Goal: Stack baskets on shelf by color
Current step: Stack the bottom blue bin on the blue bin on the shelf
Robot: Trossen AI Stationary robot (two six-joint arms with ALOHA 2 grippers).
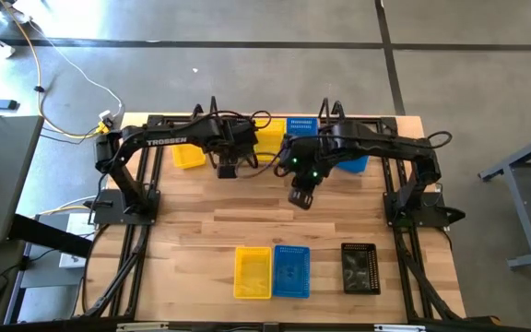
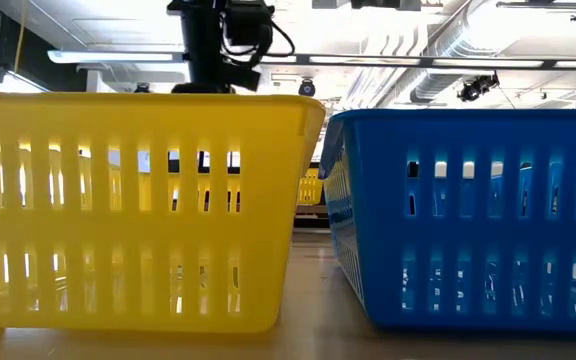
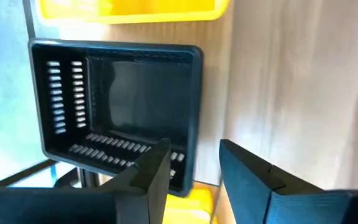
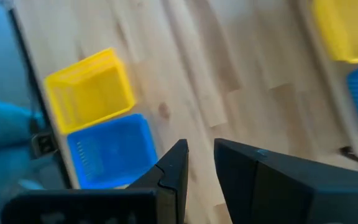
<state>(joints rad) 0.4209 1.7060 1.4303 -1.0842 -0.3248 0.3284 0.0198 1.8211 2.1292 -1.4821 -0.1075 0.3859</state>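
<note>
From above, three baskets sit along the table's near edge: a yellow basket (image 1: 253,272) touching a blue basket (image 1: 291,271), and a black basket (image 1: 359,268) apart to their right. The shelf (image 1: 275,138) runs along the far edge, carrying yellow and blue baskets partly hidden by the arms. The left gripper (image 1: 228,166) hangs just in front of the shelf; the right gripper (image 1: 301,195) hovers over bare table nearer the centre. Neither holds anything.

At table level, the yellow basket (image 2: 133,210) and blue basket (image 2: 468,215) fill the picture, side by side, with one arm's wrist above and behind the yellow one.

The left wrist camera shows a black basket (image 3: 120,112) lying on the shelf, a yellow one beyond it; the left gripper (image 3: 194,168) has its fingers a small gap apart, just off the basket's rim, touching nothing.

The right wrist camera looks toward the yellow basket (image 4: 89,90) and blue basket (image 4: 110,152); the right gripper (image 4: 201,165) has its fingers slightly parted and empty.

The next pickup likely wants a wider opening, then one finger inside a basket wall, pinching the rim squarely so the tray does not tilt.
</note>
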